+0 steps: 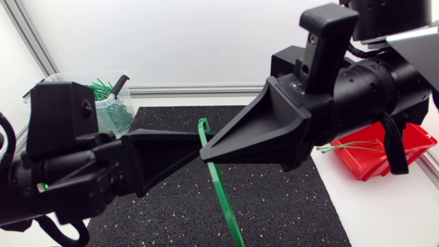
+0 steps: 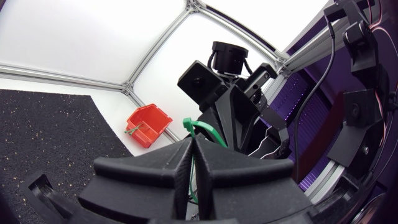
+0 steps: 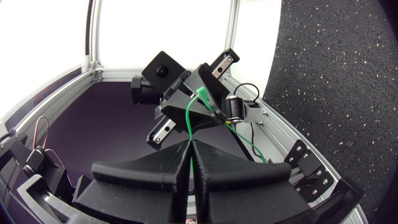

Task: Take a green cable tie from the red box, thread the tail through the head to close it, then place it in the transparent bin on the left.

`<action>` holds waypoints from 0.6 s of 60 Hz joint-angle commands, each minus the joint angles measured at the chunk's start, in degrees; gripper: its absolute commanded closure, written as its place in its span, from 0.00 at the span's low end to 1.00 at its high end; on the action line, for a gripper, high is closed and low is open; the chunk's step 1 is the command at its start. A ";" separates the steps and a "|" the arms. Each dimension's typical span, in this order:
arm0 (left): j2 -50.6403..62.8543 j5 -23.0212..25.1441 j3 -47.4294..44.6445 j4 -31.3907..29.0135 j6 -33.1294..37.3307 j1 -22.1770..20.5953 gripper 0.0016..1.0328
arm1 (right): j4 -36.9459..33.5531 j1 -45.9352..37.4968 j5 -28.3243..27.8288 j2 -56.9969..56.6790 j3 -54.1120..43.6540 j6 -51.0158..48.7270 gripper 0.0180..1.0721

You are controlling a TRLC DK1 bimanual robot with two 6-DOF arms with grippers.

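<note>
Black matting point(image 1: 288, 206) is laid over the white counter point(image 1: 384, 213). At mid-frame the left claw point(image 1: 194, 146) and right claw point(image 1: 208, 152) are met tip to tip, each clamped on the green cable tie point(image 1: 223, 189), whose tail is hung toward the lower edge. Further out, the red box point(image 1: 418, 140) is seen at right and the transparent bin point(image 1: 116, 116) at upper left.

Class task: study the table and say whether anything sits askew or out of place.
Only mildly: loose green ties lie askew in the red box, ends poking over its rim toward the mat. The held cable tie looks intact; nothing spilled.
</note>
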 commanded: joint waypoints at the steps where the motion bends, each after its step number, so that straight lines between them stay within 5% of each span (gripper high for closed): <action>1: -1.47 -0.74 0.52 0.03 3.12 -2.33 0.96 | 0.37 -0.41 0.58 1.69 0.68 1.64 0.94; 21: -2.96 -7.95 -0.36 -1.02 9.71 -8.04 0.96 | -0.59 0.03 0.84 1.78 1.56 1.73 0.94; 36: -3.05 -8.21 -0.88 -0.59 10.07 -6.73 0.96 | -1.74 -0.15 0.93 -0.24 1.21 1.73 0.94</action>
